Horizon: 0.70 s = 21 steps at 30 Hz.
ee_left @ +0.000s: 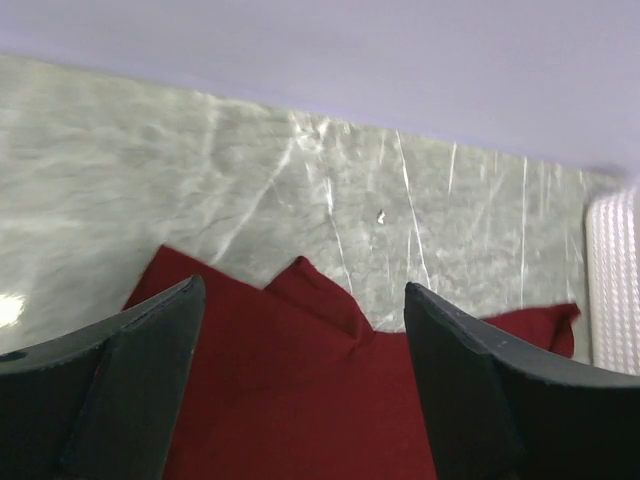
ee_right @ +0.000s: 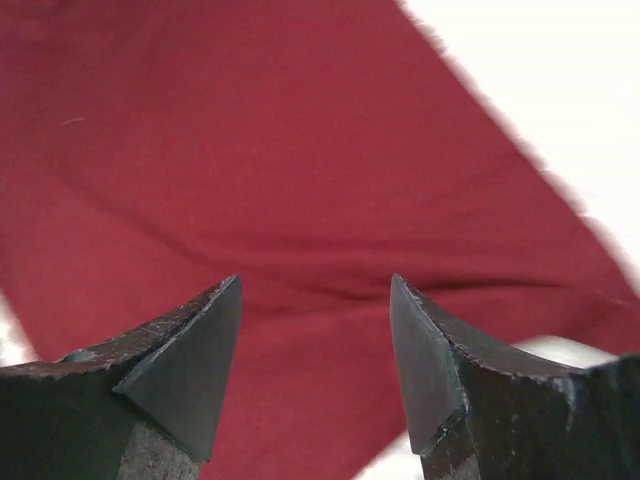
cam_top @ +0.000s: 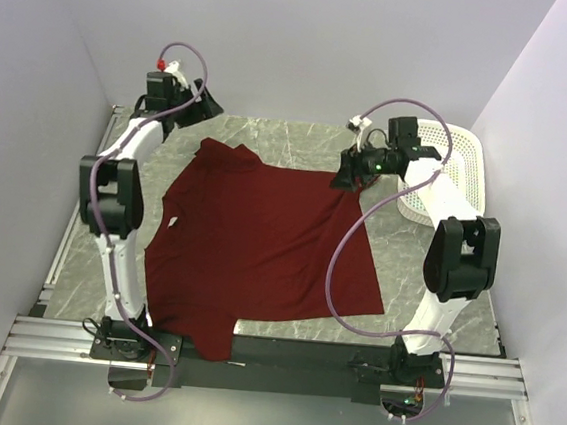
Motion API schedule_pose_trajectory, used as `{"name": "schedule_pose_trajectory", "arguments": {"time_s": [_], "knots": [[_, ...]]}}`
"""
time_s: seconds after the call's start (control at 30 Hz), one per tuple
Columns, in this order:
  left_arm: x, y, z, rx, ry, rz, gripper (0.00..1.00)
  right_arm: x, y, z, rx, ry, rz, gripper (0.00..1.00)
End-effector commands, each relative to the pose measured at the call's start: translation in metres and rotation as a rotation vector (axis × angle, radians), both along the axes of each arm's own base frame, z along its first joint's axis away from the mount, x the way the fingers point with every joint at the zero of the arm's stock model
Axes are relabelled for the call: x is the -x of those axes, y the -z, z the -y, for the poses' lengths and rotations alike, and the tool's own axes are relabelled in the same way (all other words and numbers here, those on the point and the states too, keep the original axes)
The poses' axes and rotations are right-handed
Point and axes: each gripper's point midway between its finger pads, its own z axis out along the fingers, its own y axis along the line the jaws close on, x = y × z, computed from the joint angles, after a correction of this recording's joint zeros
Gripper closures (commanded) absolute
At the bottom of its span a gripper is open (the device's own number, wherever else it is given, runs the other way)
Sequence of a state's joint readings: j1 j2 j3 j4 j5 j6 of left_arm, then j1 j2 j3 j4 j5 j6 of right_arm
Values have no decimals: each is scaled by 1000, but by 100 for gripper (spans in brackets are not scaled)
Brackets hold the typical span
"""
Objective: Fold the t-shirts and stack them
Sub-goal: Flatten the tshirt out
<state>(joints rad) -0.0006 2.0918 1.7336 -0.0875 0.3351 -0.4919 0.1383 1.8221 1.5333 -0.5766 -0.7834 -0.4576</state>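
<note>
Counter [cam_top: 300, 144], grey marble pattern, walled on three sides. One dark red t-shirt [cam_top: 260, 250] lies spread flat across the middle of it, collar toward the left edge, with a small white tag [cam_top: 174, 224] showing at the neck. Hem toward the right edge. One sleeve points to the far left corner; the other lies at the near edge and laps onto the dark rail [cam_top: 300, 350] there. Cloth mostly smooth, with a small raised peak along the far edge in the left wrist view. Left end effector [cam_top: 205, 108] hangs over the far left corner, just past the far sleeve. Its fingers [ee_left: 120, 380] stand well apart, with nothing between them and cloth and bare counter below. Right end effector [cam_top: 342, 178] sits at the shirt's far right corner. Its fingers [ee_right: 170, 380] are also spread, with red cloth under the gap and none pinched. From the overhead view one cannot tell whether the tips touch the cloth. White perforated basket [cam_top: 460, 154] stands at the far right corner, just behind the right arm and clear of the shirt. Purple cables loop from both arms.
</note>
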Motion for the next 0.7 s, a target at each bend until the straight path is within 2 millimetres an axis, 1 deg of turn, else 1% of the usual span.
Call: {"name": "schedule_pose_trajectory", "arguments": {"time_s": [0.0,0.03,0.1,0.13,0.17,0.2,0.27,0.37,0.47,0.63,0.67], "knots": [[0,38,37,90,180,-101,15,34,-19,-20,-155,-104,-80,32],[-5,44,33,84,153,-110,15,37,-20,-20,-159,-103,-78,33],[-17,65,18,73,48,-161,21,38,-19,-21,-170,-95,-86,33],[-21,72,11,73,7,-182,22,39,-18,-21,-173,-95,-84,33],[-28,81,6,81,-34,-204,28,39,-16,-21,-171,-94,-90,33],[-28,89,4,79,-55,-230,28,39,-14,-20,-170,-92,-96,33],[-32,96,-2,67,-97,-241,29,40,-9,-20,-166,-94,-110,33],[-31,100,-9,38,-123,-251,29,41,-7,-20,-172,-99,-117,33],[-32,98,-16,-10,-149,-237,27,42,-7,-21,-180,-103,-122,33],[-30,83,-32,-81,-208,-196,27,43,-4,-21,-179,-103,-131,33],[-30,80,-31,-79,-203,-193,27,43,-4,-21,-179,-103,-131,33]]}}
